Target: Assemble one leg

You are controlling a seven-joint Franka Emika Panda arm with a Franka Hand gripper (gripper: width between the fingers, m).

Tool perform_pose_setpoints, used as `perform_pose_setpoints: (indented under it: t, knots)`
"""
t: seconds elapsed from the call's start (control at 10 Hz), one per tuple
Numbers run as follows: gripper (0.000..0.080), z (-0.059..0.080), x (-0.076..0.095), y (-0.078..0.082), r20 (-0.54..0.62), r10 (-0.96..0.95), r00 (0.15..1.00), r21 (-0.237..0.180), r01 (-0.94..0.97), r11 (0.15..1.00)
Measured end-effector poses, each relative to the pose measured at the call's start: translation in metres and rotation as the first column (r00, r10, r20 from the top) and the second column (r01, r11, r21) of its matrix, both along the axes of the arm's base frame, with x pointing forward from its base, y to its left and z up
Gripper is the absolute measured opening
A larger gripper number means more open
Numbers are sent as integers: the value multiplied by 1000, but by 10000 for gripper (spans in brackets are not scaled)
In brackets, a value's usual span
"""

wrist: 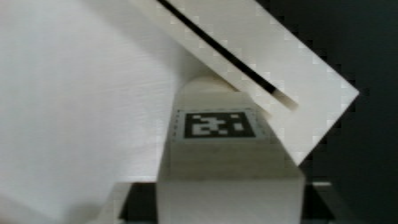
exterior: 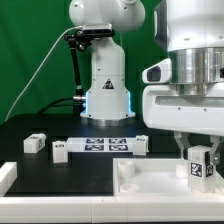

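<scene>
The leg [exterior: 198, 166], a small white block with a black-and-white tag on its facing side, is sitting upright at the lower right of the exterior frame, held in the corner of the large white panel [exterior: 150, 180] that is lying along the bottom of that frame. The fingers [exterior: 181, 146] of the gripper [exterior: 197, 158] are pinching the leg from both sides, with only dark slivers of them showing beside it. In the wrist frame the leg [wrist: 221, 160] is filling the lower centre, its tag in the middle of the frame, and the dark fingers [wrist: 135, 203] are pressing against it at the bottom edge. Behind it there, a pale angled surface with a dark slot is crossing the upper right of the frame, most likely part of the panel [wrist: 267, 60]; whether the leg is touching it cannot be told.

Farther out in the exterior frame, the marker board [exterior: 98, 146] is lying on the dark table [exterior: 40, 165] at centre, and three more small white blocks are resting around it at left and centre. The arm's white base [exterior: 107, 70] is standing at the upper centre, in front of a green backdrop.
</scene>
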State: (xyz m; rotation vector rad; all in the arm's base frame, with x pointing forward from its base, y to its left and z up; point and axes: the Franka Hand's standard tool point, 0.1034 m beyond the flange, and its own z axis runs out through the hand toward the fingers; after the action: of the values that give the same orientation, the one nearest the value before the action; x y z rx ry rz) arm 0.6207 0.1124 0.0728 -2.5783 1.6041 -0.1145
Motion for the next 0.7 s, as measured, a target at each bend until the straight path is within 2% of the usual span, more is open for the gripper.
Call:
perform_pose_setpoints:
  t: [0.2, 0.4, 0.7]
  knots:
    - [292, -1, -1, 0, 5, -251, 968, 19, 251, 968]
    - [294, -1, -2, 2, -29, -571, 821, 66, 571, 818]
    - [294, -1, -3, -10, -53, -752, 657, 74, 754, 653]
